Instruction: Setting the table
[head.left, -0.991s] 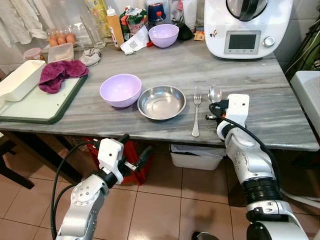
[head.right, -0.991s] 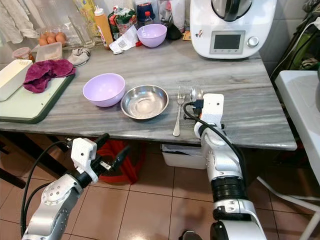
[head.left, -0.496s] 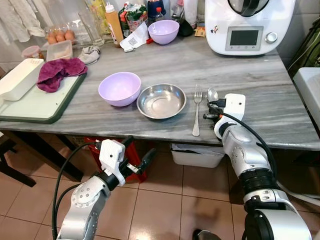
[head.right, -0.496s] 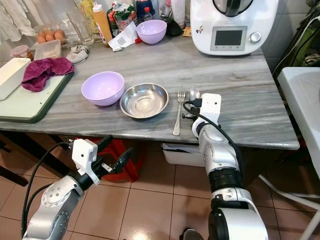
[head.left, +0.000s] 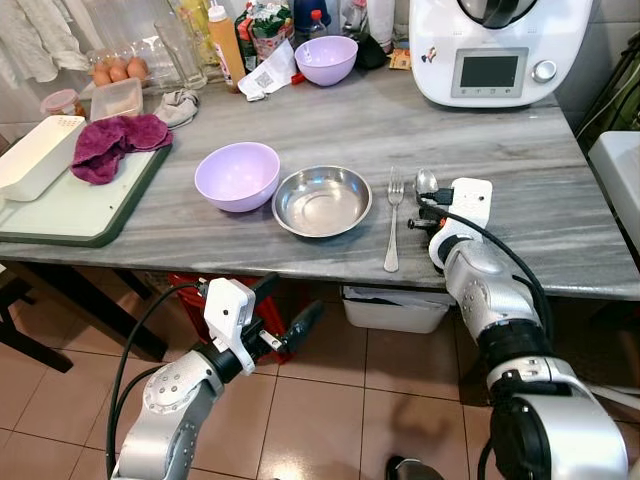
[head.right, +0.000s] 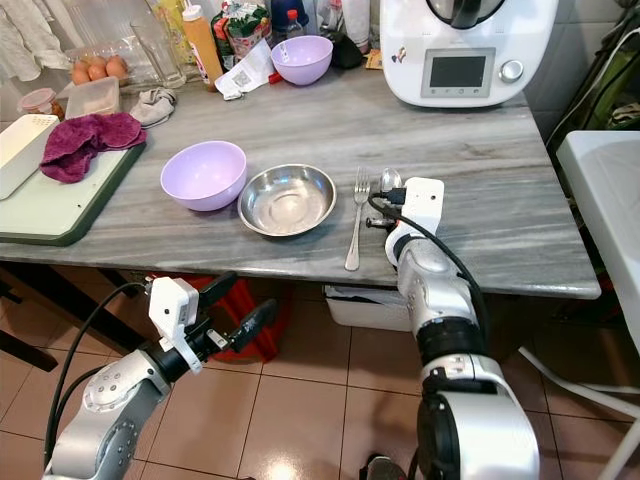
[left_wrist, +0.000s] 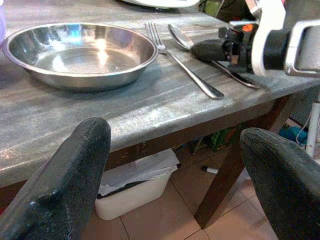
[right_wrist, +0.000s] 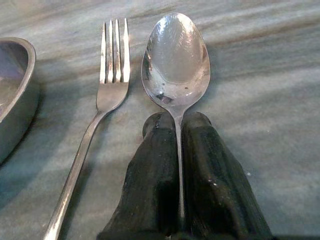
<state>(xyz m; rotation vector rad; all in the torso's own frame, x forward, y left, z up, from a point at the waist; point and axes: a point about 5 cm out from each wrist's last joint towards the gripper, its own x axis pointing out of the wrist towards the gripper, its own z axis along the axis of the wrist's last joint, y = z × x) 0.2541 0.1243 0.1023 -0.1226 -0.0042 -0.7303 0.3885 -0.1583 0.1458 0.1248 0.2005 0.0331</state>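
A steel bowl (head.left: 322, 201) sits near the front edge of the grey marble table (head.left: 560, 230), with a lilac bowl (head.left: 238, 176) touching its left side. A fork (head.left: 392, 222) lies to the right of the steel bowl, tines pointing away from me. Just right of it and parallel is a spoon (right_wrist: 176, 60), held just above the tabletop. My right gripper (right_wrist: 177, 122) is shut on the spoon's handle just behind its bowl. My left gripper (head.left: 285, 305) hangs open below the table's front edge, with nothing between its fingers (left_wrist: 65, 185).
A white kitchen machine (head.left: 490, 50) stands at the back right, with a second lilac bowl (head.left: 326, 58), bottles and eggs along the back. A green board (head.left: 70, 205) carries a magenta cloth (head.left: 115, 140) and a white container (head.left: 35, 155). A white bin (head.left: 390, 310) stands under the table.
The whole view has shifted a little. My right gripper stays shut on the spoon beside the fork. My left gripper has drifted slightly rightward under the table edge.
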